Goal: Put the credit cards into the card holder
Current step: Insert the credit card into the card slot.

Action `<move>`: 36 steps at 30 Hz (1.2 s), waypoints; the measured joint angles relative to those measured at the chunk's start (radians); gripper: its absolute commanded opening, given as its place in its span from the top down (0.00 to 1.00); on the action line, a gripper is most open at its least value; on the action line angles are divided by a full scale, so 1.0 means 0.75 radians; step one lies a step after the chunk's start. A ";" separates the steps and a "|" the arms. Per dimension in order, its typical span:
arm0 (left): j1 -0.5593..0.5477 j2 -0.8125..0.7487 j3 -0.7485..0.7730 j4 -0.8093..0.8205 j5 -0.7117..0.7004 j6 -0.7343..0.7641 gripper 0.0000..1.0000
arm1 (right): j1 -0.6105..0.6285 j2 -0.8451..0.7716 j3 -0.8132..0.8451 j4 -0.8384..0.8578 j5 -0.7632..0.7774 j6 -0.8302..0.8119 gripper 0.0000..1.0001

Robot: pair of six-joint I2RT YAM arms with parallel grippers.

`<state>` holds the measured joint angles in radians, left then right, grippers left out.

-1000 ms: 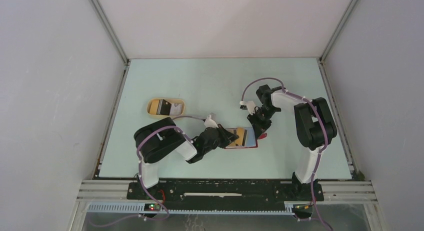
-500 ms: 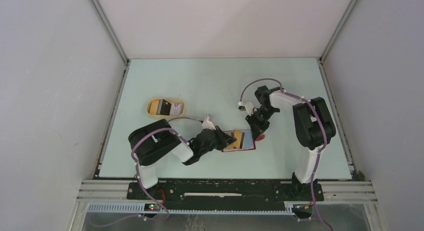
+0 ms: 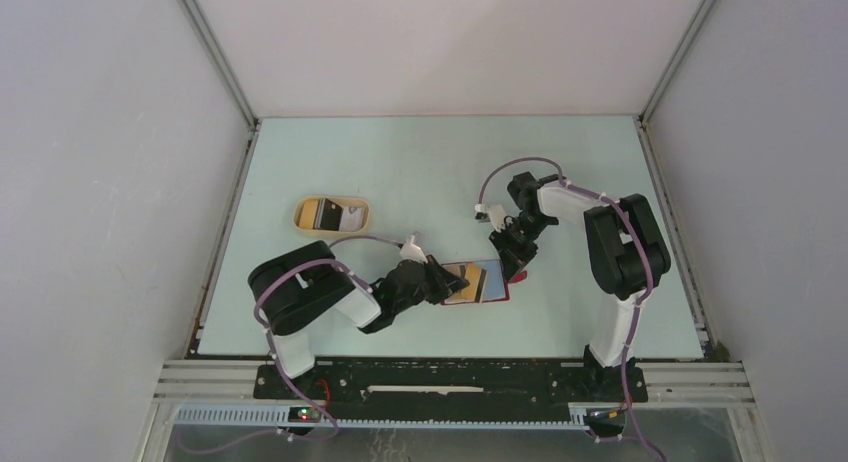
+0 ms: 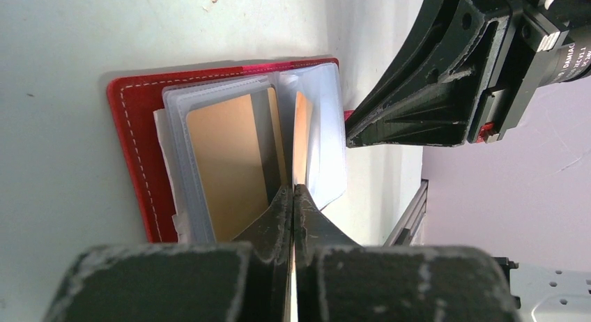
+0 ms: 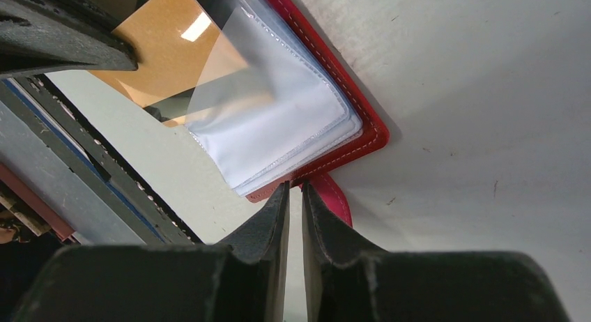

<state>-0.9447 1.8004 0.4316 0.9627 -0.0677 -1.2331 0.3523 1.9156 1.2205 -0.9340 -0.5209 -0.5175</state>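
Left gripper (image 4: 293,196) is clamped on the golden-brown card (image 4: 300,137), edge-on between the clear sleeves (image 4: 322,127). Card holder (image 4: 132,127) lies open at 5 o'clock of table centre. Right gripper (image 5: 294,196) has its fingers nearly together at the red tab (image 5: 333,200); pinch unclear. Best: align the card with the pocket mouth, push slowly, pin the holder.

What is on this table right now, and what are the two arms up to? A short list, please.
Wallet: red, lying open on the table, clear sleeves showing
Left fingers: shut on a golden-brown card, its far end among the sleeves
Right fingers: almost together at the wallet's edge by its red tab; whether they pinch anything is unclear
Tray: tan oval, farther back on the left, holding other cards
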 measured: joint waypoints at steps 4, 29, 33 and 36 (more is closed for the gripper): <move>0.002 0.001 -0.011 0.020 -0.006 -0.010 1.00 | 0.002 0.002 0.000 0.000 -0.002 0.000 0.80; -0.015 0.072 -0.096 0.211 -0.152 -0.165 1.00 | 0.008 0.008 0.000 0.003 -0.007 0.011 0.81; -0.027 0.091 -0.083 0.222 -0.185 -0.174 1.00 | 0.015 0.010 0.000 0.003 -0.007 0.011 0.81; -0.040 0.110 -0.065 0.229 -0.198 -0.178 1.00 | 0.017 0.010 0.000 0.003 -0.007 0.010 0.81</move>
<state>-0.9745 1.8832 0.3828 1.1343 -0.2161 -1.3666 0.3653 1.9232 1.2205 -0.9321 -0.5259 -0.5098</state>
